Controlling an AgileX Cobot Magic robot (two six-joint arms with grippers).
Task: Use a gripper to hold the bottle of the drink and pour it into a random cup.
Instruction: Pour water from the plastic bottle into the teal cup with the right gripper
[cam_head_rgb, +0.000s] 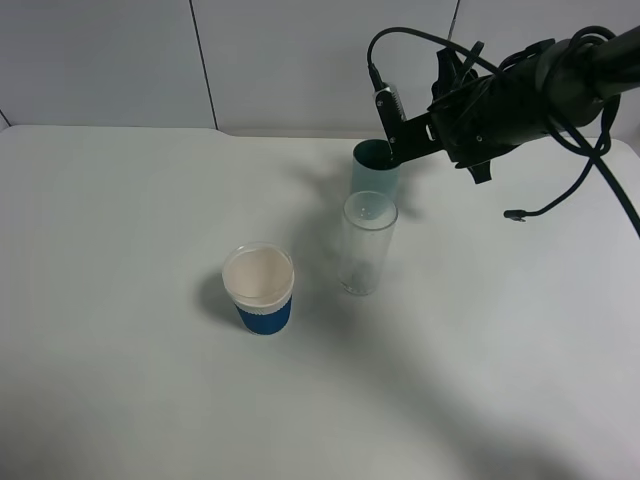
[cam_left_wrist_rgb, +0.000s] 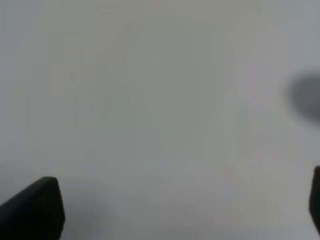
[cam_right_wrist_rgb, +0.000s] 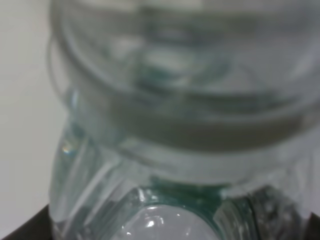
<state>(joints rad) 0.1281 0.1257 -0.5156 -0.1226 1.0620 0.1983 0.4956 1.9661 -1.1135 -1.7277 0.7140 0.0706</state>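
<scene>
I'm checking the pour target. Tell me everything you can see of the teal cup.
The teal cup is a plain, opaque, straight-sided cylinder, plastic-looking, darker inside. It stands upright on the white table, on the far side, just behind the clear tumbler, which hides its base; whether they touch cannot be told. The right gripper overlaps its rim from the right. Its contents are not visible.

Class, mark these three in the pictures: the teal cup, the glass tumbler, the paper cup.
teal cup (cam_head_rgb: 368, 178), exterior high view, on its outer wall.
glass tumbler (cam_head_rgb: 367, 250), exterior high view, on its clear side.
paper cup (cam_head_rgb: 264, 317), exterior high view, on its blue sleeve.
</scene>
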